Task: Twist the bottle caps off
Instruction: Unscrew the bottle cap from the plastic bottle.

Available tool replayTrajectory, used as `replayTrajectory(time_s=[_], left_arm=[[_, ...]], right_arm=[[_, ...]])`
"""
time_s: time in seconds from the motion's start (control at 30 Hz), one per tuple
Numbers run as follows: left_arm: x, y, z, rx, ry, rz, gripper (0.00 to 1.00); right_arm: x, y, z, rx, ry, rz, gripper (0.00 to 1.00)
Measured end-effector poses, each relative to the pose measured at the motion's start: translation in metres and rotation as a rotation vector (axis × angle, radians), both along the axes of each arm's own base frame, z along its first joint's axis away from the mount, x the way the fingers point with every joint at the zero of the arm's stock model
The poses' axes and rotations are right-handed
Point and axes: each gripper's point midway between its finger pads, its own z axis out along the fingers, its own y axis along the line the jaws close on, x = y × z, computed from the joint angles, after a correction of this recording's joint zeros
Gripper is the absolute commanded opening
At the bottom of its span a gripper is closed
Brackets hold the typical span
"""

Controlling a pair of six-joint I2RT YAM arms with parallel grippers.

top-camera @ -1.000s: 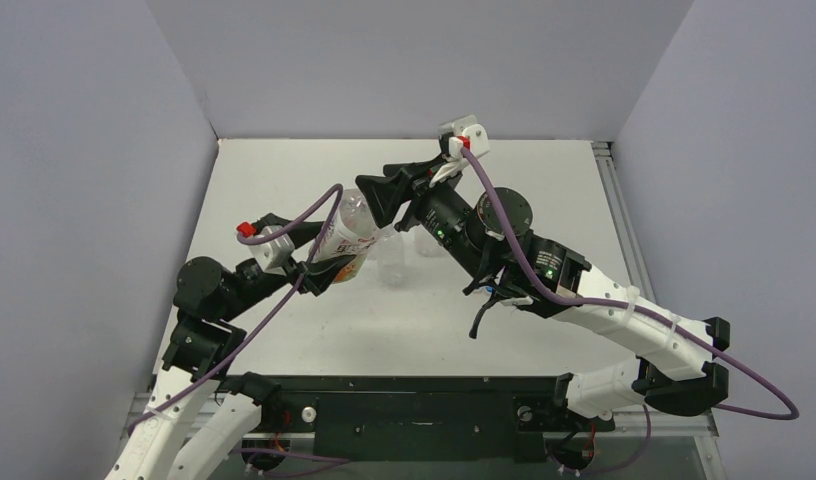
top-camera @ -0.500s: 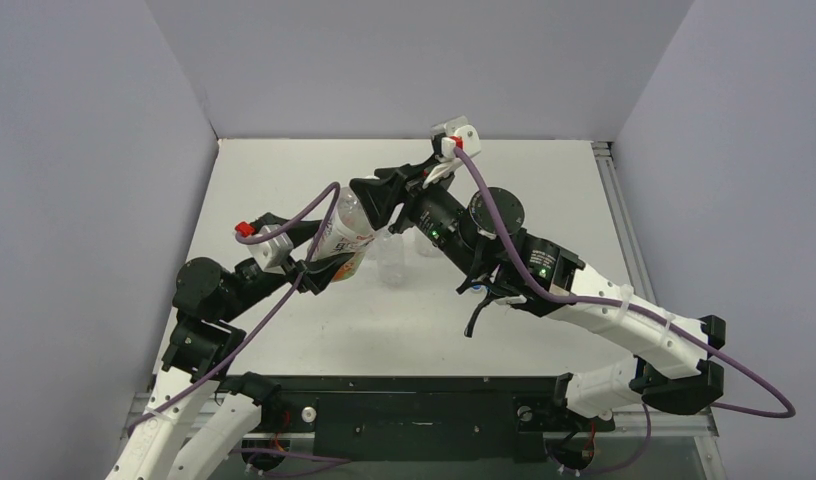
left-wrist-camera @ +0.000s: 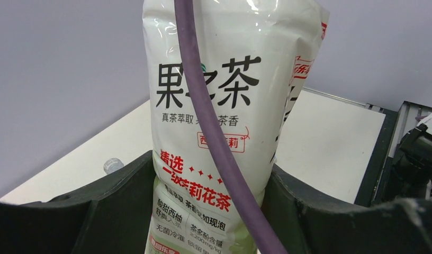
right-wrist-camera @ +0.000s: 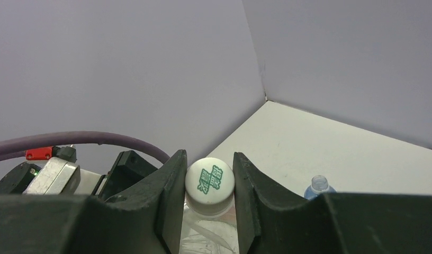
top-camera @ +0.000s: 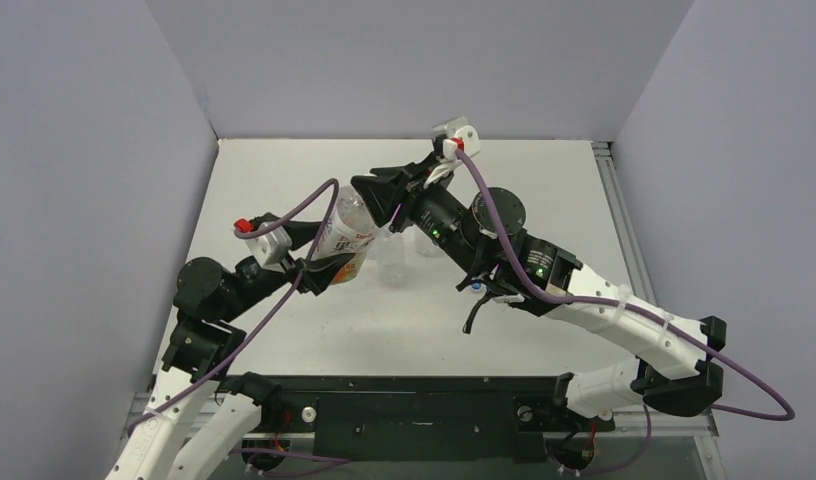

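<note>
Grey walls (top-camera: 404,60) stand round the white worktop (top-camera: 584,200). L end effector (left-wrist-camera: 211,166) squeezes the big tea bottle (left-wrist-camera: 245,95); R end effector (right-wrist-camera: 208,154) pinches its white cap (right-wrist-camera: 209,180).

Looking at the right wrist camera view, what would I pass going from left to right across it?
Red plug → dark finger → white cap → second dark finger → small bluish bottle.

Labelled bottle (left-wrist-camera: 224,95): over bench (top-camera: 544,180), in left tool (left-wrist-camera: 211,164).
Cap (right-wrist-camera: 209,180): atop it, between fingers of right tool (right-wrist-camera: 209,164).
Plain bottles (top-camera: 392,262): on bench, just right of it.
</note>
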Motion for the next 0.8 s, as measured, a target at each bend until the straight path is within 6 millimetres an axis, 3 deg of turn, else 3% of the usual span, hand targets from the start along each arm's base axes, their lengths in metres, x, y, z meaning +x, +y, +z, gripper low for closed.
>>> replayTrajectory(time_s=[0.33, 0.8], left_arm=[[-0.021, -0.015, 0.006, -0.113, 0.133, -0.13, 0.0], [-0.079, -0.033, 0.029, -0.161, 0.186, -0.447, 0.0]], right_arm=[[-0.008, -0.011, 0.006, 0.142, -0.117, 0.269, 0.0], [-0.093, -0.014, 0.037, 0.175, -0.35, 0.776, 0.0]])
